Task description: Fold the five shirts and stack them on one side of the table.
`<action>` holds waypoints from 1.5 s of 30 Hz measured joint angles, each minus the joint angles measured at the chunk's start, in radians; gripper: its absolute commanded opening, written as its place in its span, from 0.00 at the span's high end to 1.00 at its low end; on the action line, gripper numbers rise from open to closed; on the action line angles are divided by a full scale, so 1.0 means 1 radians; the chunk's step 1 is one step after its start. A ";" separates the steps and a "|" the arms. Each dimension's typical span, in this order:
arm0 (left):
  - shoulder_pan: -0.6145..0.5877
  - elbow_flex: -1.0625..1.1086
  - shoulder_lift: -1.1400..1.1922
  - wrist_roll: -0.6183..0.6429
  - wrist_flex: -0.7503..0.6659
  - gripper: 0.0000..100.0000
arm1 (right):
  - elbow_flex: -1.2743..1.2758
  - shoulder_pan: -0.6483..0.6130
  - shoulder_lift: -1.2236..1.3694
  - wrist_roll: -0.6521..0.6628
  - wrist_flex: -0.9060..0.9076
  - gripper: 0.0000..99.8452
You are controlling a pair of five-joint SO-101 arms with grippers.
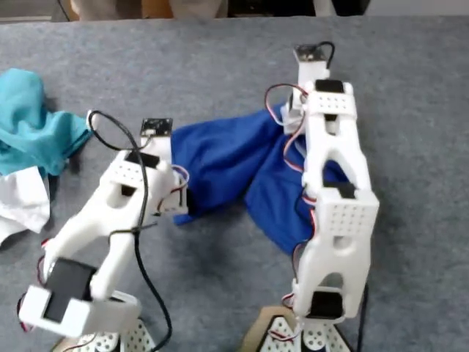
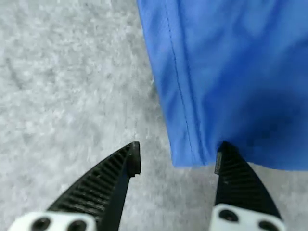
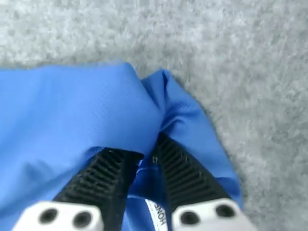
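A blue shirt point(image 1: 220, 165) under two white arms on a grey desk point(image 1: 410, 81).
The shirt lies crumpled mid-desk, one part trailing toward the near edge. The left arm point(image 1: 110, 213) bends in to its edge; the right arm point(image 1: 337, 183) stretches across it toward the far side. Well apart, at the desk's edge beyond the left arm, a teal shirt point(image 1: 33, 125) lies bunched, touching a white shirt point(image 1: 26, 198).

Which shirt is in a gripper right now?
The blue shirt, mid-table: the right gripper is shut on it, and the left gripper is open at its hem. The teal shirt and white shirt lie bunched off to the side, untouched.
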 measured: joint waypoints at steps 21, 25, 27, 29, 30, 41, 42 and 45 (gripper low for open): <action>-0.025 -0.292 0.227 0.006 0.120 0.98 | -0.160 0.003 0.017 0.060 0.198 0.99; -0.114 -0.496 0.227 -0.005 0.264 0.98 | -0.265 0.009 -0.035 0.068 0.325 0.99; -0.158 -0.611 0.227 -0.017 0.321 0.98 | -0.324 0.009 -0.074 0.068 0.393 0.99; -0.193 -0.723 0.227 -0.034 0.367 0.98 | -0.379 0.009 -0.109 0.081 0.451 0.99; -0.207 -0.773 0.227 -0.040 0.393 0.98 | -0.399 0.008 -0.126 0.098 0.479 0.99; -0.307 -1.309 0.227 -0.061 0.689 0.98 | -0.315 -0.029 -0.368 0.212 0.588 0.71; -0.318 -1.347 0.227 -0.061 0.694 0.98 | -0.279 -0.029 -0.404 0.212 0.588 0.70; -0.350 -1.409 0.218 -0.061 0.701 0.98 | -0.175 -0.032 -0.512 0.212 0.588 0.69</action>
